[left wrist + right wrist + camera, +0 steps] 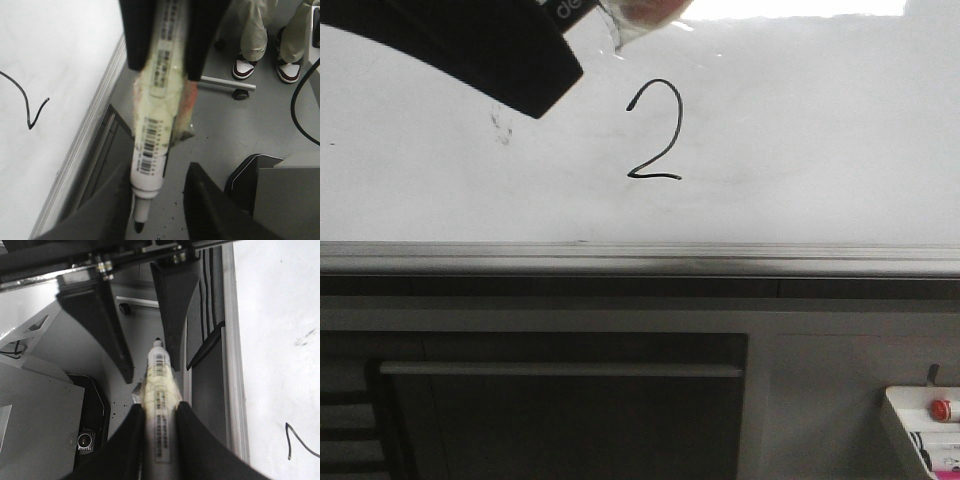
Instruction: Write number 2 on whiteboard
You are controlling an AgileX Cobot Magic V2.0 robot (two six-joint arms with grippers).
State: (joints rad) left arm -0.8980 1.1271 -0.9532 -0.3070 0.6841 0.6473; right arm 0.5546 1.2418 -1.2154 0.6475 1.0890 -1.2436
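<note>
The number 2 (658, 148) is drawn in thin black line on the whiteboard (800, 130), above its grey edge rail (640, 258). Part of the stroke shows in the left wrist view (30, 126) and the right wrist view (289, 442). My right gripper (160, 407) is shut on a white taped marker (159, 390), held off the board beside the rail. My left gripper (157, 171) is open, with the marker's black tip (138, 226) between its spread fingers, not touching. A black arm part (470, 50) and the taped marker (640, 22) show at the top of the front view.
A dark cabinet panel (560, 410) sits below the rail. A white tray (900, 425) with markers, one red-capped (941, 409), is at the lower right. A person's shoes (245, 67), a caster wheel (241, 93) and a black cable (300, 115) are on the grey floor.
</note>
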